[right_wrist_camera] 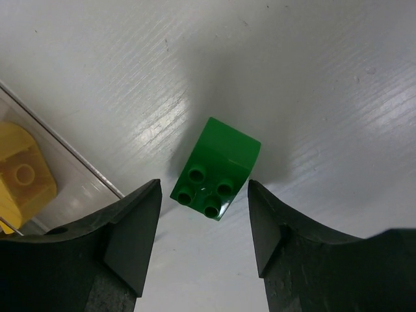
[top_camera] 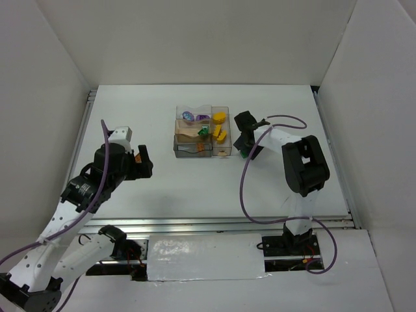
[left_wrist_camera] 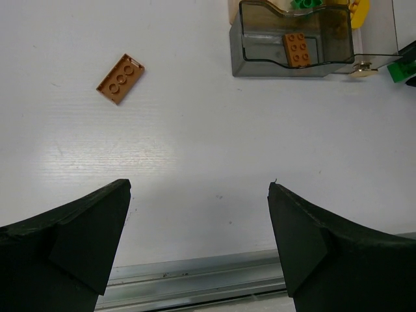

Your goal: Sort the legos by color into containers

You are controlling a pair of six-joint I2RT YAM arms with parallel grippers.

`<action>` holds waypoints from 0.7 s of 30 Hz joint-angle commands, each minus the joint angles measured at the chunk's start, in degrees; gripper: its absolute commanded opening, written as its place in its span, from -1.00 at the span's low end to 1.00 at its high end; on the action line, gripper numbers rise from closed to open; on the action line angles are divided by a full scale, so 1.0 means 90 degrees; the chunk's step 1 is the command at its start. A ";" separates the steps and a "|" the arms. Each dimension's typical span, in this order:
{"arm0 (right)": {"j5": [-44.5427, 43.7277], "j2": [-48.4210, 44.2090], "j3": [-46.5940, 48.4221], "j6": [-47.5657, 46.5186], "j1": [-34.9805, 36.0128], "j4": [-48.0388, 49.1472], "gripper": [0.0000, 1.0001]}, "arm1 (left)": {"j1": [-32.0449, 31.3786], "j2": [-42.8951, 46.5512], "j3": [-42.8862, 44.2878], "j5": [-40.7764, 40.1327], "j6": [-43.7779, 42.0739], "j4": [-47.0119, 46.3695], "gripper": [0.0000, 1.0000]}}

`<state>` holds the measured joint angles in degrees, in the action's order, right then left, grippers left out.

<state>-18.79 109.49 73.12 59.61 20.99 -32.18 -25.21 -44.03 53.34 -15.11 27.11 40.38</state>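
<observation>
Table [top_camera: 195, 188] first: white, walled in on three sides. L arm [top_camera: 84, 195] reaches up from bottom left, R arm [top_camera: 302, 166] folds in from the right.

Mid-table sits the cluster of clear containers [top_camera: 185, 151], tan and grey compartments joined together. From the top: yellow bricks [top_camera: 220, 117] in the right-hand strip, a purple piece [top_camera: 188, 117] at the far left compartment, and a green bit [top_camera: 203, 131] in the middle. An orange brick [left_wrist_camera: 297, 50] lies studs-up in the near grey bin [left_wrist_camera: 260, 58].

R gripper [right_wrist_camera: 205, 185] is down just beside the containers' right edge. Its jaws are parted and straddle a green brick [right_wrist_camera: 218, 166] with four studs and a sloped back. The brick lies on the table, right between the two fingers [right_wrist_camera: 130, 240] and a bit closer to the right-hand one. Thin gaps show on both sides, so nothing is pinched. A yellow brick [right_wrist_camera: 23, 175] shows behind the clear wall at the left of the R wrist view.

L gripper [left_wrist_camera: 198, 188] hangs over bare table, well apart from the containers. Jaws are spread wide w/ nothing between them. An orange-brown flat brick [left_wrist_camera: 120, 78] with three hollow tubes in a row lies tilted on the table. It is ahead of the left finger, outside the gap and well off from the bins.
</observation>
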 commanded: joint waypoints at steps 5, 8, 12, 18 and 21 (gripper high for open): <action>0.0036 0.0313 0.0205 0.0368 0.0040 -0.0330 0.00 | -0.0001 0.0214 0.0040 0.0127 -0.0161 -0.0258 0.99; -0.0080 0.0112 -0.0057 0.0485 0.0118 -0.0214 -0.39 | -0.0011 0.0234 0.0030 0.0117 -0.0171 -0.0268 0.99; -0.0178 -0.0164 -0.0293 0.0641 0.0158 -0.0134 -0.97 | -0.0002 0.0234 0.0030 0.0146 -0.0190 -0.0268 0.99; -0.1319 -0.1139 0.0009 0.0341 0.0723 -0.0447 -1.00 | -0.0002 0.0293 0.0050 0.0059 -0.0142 -0.0229 0.99; -0.1779 -0.1423 0.0612 -0.0206 0.1182 -0.0622 -1.00 | -0.0001 0.0351 0.0069 -0.0214 -0.0035 -0.0190 0.99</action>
<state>-26.72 102.37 72.16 61.73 28.27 -35.97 -25.23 -42.19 53.34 -14.90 26.96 40.23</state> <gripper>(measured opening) 0.465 0.994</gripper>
